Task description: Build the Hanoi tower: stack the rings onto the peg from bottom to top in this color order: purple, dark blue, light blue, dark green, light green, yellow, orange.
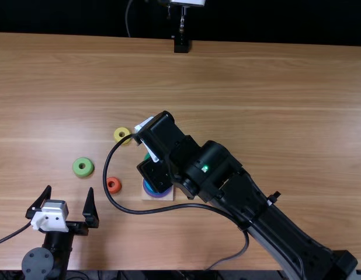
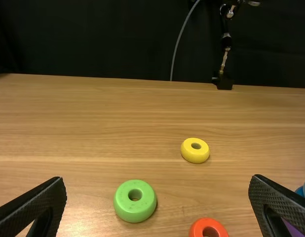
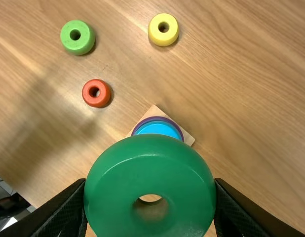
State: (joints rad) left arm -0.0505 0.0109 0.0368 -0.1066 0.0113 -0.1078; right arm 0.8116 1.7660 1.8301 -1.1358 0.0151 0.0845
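My right gripper (image 1: 160, 131) is over the wooden base (image 1: 148, 196). In the right wrist view, the right gripper (image 3: 150, 182) is shut on the dark green ring (image 3: 150, 185), held above the base (image 3: 189, 139). On the base are the purple ring (image 3: 181, 132) and blue rings, with light blue (image 3: 157, 129) on top; the peg is hidden. My left gripper (image 1: 70, 189) stands open and holds nothing; so does the left gripper (image 2: 158, 178) in its own wrist view. Lying loose are the light green ring (image 1: 83, 167), yellow ring (image 1: 122, 135) and orange ring (image 1: 113, 185).
The right arm (image 1: 227, 181) crosses the table (image 1: 274, 105) diagonally, and its looping black cable (image 1: 104, 169) passes close by the orange and yellow rings. Beyond the far edge hangs a stand with a black end (image 1: 181, 45).
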